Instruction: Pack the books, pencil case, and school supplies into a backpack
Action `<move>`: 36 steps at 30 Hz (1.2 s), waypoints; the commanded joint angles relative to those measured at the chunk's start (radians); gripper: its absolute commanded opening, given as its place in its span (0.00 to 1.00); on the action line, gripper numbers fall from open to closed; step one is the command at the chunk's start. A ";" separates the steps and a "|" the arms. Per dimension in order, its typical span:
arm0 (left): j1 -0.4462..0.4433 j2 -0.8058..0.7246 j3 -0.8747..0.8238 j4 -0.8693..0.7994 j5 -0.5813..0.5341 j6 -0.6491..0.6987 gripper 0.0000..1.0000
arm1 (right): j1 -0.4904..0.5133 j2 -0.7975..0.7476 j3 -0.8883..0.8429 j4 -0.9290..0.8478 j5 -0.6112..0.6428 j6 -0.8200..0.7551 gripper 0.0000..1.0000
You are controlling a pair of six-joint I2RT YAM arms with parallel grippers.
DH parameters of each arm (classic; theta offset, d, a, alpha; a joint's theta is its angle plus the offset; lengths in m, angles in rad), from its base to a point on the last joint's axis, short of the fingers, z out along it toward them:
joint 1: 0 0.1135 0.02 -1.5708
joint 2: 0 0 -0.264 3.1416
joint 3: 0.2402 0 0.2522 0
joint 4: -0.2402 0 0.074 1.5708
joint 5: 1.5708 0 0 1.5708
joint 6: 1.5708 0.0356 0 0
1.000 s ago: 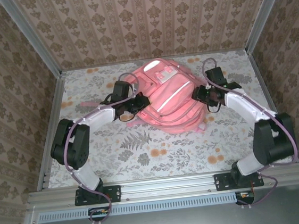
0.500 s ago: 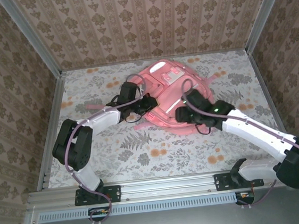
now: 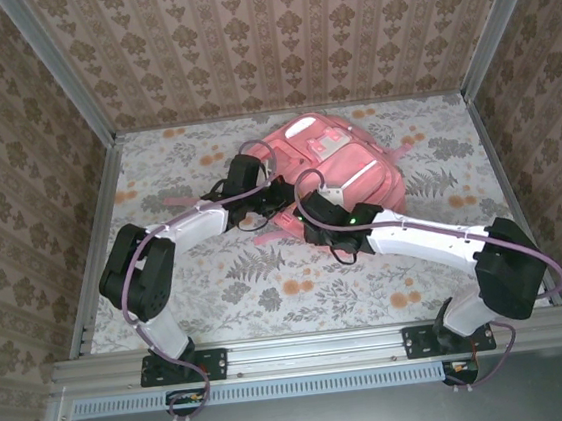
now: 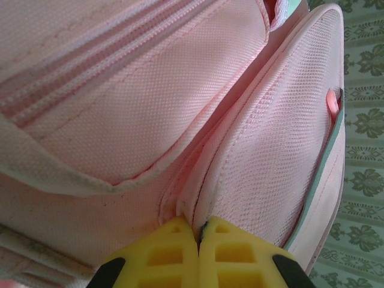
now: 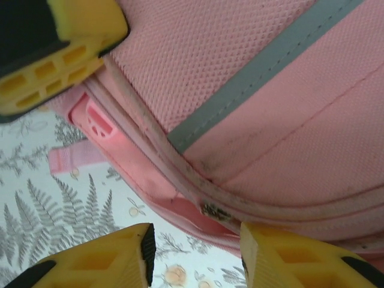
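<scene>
Lying near the middle of the far edge of the floral-patterned counter, large pink fabric backpack with pale grey stripe; left claw clamped together on a fold of its fabric, on the side towards the left edge; right claw, fingers apart, astride the backpack's near seam, just beside the left claw.
</scene>
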 commanded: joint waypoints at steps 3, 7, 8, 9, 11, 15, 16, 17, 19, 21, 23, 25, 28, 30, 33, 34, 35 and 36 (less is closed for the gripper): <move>-0.014 -0.031 0.025 0.059 0.067 -0.015 0.00 | -0.010 0.066 0.025 0.040 0.087 0.113 0.39; -0.014 -0.031 0.028 0.052 0.067 -0.012 0.00 | -0.026 0.106 0.067 -0.027 0.149 0.157 0.31; -0.014 -0.030 0.028 0.052 0.065 -0.013 0.00 | -0.029 0.115 0.074 -0.040 0.170 0.166 0.30; -0.014 -0.032 0.029 0.050 0.061 -0.013 0.00 | -0.030 0.121 0.081 -0.054 0.187 0.169 0.29; -0.014 -0.031 0.028 0.047 0.059 -0.013 0.00 | -0.033 0.136 0.095 -0.094 0.219 0.174 0.29; -0.013 -0.031 0.030 0.040 0.056 -0.023 0.00 | -0.032 0.146 0.104 -0.128 0.267 0.169 0.28; -0.013 -0.031 0.033 0.039 0.057 -0.023 0.00 | -0.032 0.144 0.101 -0.131 0.274 0.166 0.28; -0.013 -0.030 0.034 0.036 0.059 -0.022 0.00 | -0.034 0.141 0.100 -0.126 0.282 0.158 0.28; -0.013 -0.029 0.038 0.030 0.058 -0.020 0.00 | -0.034 0.134 0.101 -0.119 0.297 0.139 0.26; -0.013 -0.024 0.042 0.024 0.060 -0.019 0.00 | -0.035 0.127 0.104 -0.111 0.311 0.113 0.22; -0.013 -0.019 0.042 0.024 0.061 -0.019 0.00 | -0.037 0.115 0.092 -0.059 0.303 0.059 0.17; -0.013 -0.016 0.044 0.023 0.062 -0.020 0.00 | -0.039 0.105 0.086 -0.019 0.297 0.025 0.16; -0.013 -0.013 0.046 0.023 0.061 -0.020 0.00 | -0.041 0.101 0.085 -0.022 0.312 0.021 0.28; -0.013 -0.012 0.046 0.023 0.063 -0.021 0.00 | -0.046 0.104 0.084 -0.017 0.317 0.011 0.36; -0.013 -0.010 0.048 0.023 0.064 -0.021 0.00 | -0.054 0.117 0.085 0.007 0.315 -0.025 0.39; -0.012 -0.009 0.048 0.023 0.064 -0.020 0.00 | -0.055 0.121 0.084 0.019 0.316 -0.036 0.38; -0.011 -0.007 0.049 0.023 0.065 -0.020 0.00 | -0.057 0.124 0.083 0.027 0.321 -0.047 0.36; -0.011 -0.005 0.051 0.021 0.063 -0.020 0.00 | -0.059 0.127 0.083 0.035 0.328 -0.061 0.33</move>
